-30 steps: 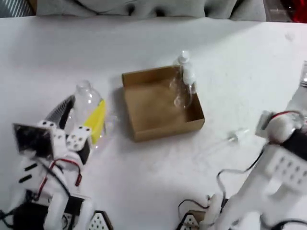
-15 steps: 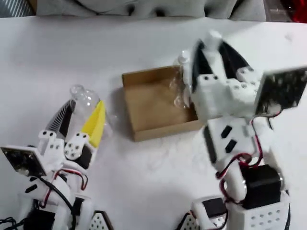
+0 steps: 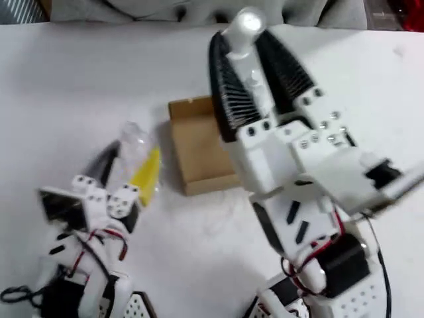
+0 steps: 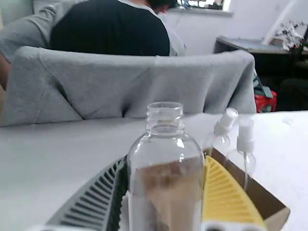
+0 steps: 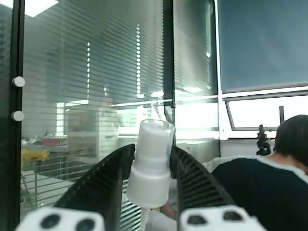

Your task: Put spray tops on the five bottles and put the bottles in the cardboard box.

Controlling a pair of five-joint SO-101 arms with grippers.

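Surface (image 3: 79, 73): white; it carries the box, with both arms at its near edge.
Seat back (image 4: 134, 77): grey and padded, running along the far edge of the surface.
Blinds (image 5: 96, 96): slatted window blinds behind the right tool in its wrist view.
Right arm (image 3: 298, 165): raised close to the high camera, it stands in the way of the right part of the box and hides what is inside there.
Left tool (image 3: 134, 151): at the left of the surface, closed around the open bottle, with a ribbed black finger (image 4: 91, 207) on one side and a yellow finger (image 4: 226, 197) on the other.
Open bottle (image 3: 134, 136): clear, its bare threaded neck uncapped, upright between the left tool's fingers; it is just left of the box. Whether its base touches the surface cannot be told.
Cardboard box (image 3: 195, 149): shallow and brown, at mid-surface between the two arms.
Capped bottles (image 4: 243, 144): two clear bottles with white spray tops stand side by side in the box, past the yellow finger in the left wrist view.
Right tool (image 3: 244, 36): high above the far side of the box, its two black ribbed fingers pinching the spray top.
Spray top (image 5: 151, 163): white, gripped at its collar with the head poking out past the fingertips; it is well apart from the open bottle, up and to the right of it.
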